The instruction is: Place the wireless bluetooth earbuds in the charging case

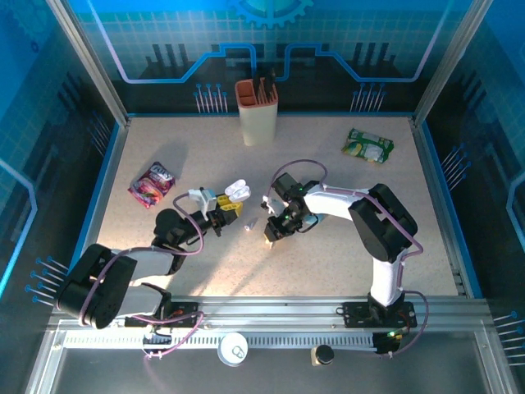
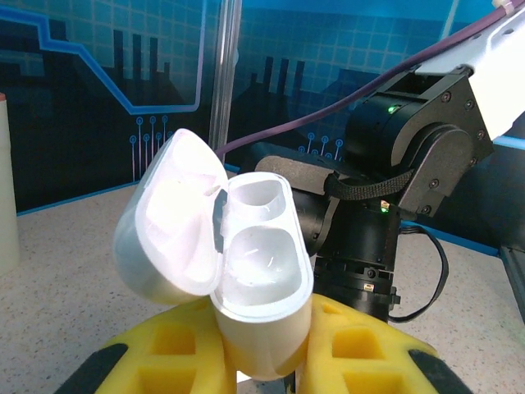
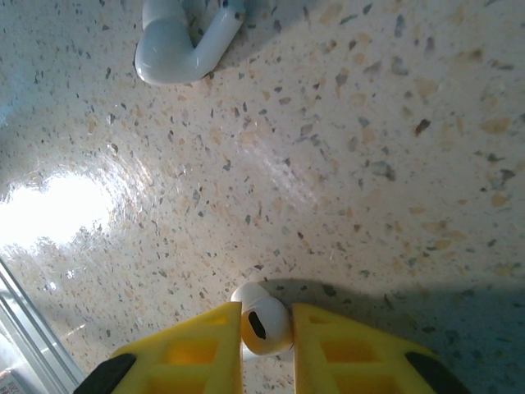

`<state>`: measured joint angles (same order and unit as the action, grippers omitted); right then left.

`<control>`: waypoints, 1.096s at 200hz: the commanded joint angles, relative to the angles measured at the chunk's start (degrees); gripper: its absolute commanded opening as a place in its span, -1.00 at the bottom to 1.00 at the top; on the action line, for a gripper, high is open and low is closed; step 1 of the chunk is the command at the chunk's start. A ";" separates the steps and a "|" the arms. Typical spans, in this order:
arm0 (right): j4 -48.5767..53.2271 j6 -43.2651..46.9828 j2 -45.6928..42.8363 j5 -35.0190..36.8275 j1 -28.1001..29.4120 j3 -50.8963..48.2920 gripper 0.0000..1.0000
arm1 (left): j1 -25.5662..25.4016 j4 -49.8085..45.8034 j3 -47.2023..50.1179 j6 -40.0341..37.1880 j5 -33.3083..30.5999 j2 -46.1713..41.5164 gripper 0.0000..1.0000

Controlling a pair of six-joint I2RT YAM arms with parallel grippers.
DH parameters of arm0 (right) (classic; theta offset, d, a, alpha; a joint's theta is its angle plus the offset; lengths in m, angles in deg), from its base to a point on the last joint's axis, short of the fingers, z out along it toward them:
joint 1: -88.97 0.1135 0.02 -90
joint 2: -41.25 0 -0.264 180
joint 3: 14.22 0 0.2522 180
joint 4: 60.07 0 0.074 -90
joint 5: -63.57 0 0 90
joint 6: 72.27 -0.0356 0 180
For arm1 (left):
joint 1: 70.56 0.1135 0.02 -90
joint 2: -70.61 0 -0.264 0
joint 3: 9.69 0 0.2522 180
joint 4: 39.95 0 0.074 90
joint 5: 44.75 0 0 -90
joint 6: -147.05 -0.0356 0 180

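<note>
Right gripper (image 3: 267,332) pinches one earbud (image 3: 261,316) down on the table (image 3: 369,164). Nearby, the left gripper (image 2: 262,361) clamps the case (image 2: 258,271), lid open, both sockets seemingly empty. A second earbud (image 3: 176,49) lies farther off, so neither is inserted yet.

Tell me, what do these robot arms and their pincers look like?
Both arms, the left arm and the right arm, have chunky black joints joined by white links, with thin purple cables looping alongside. The left pincer and right pincer each end in two yellow fingers with square hollows and black corners. A small green light glows on one joint.
</note>
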<state>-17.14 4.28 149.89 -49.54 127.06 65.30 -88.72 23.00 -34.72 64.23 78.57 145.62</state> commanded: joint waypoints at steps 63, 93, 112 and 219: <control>-9.57 1.13 -19.63 11.94 -1.96 -7.61 -0.61 | 0.22 -1.82 -3.05 -2.52 7.09 3.00 -0.75; -13.23 5.97 -28.92 17.11 -2.39 -10.63 -0.64 | -1.06 -2.68 -3.72 -2.16 8.51 4.70 -0.74; -16.18 8.63 -34.63 17.45 -2.97 -12.43 -0.64 | -2.60 -4.85 -4.38 -3.50 8.60 4.85 -0.74; -13.89 23.85 -49.23 7.80 -0.88 -11.44 -0.62 | -9.60 -40.02 -14.73 -14.62 13.97 -2.83 -0.71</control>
<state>-32.40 22.64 101.19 -38.33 124.70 53.19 -97.50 -8.13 -46.50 52.39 88.43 144.54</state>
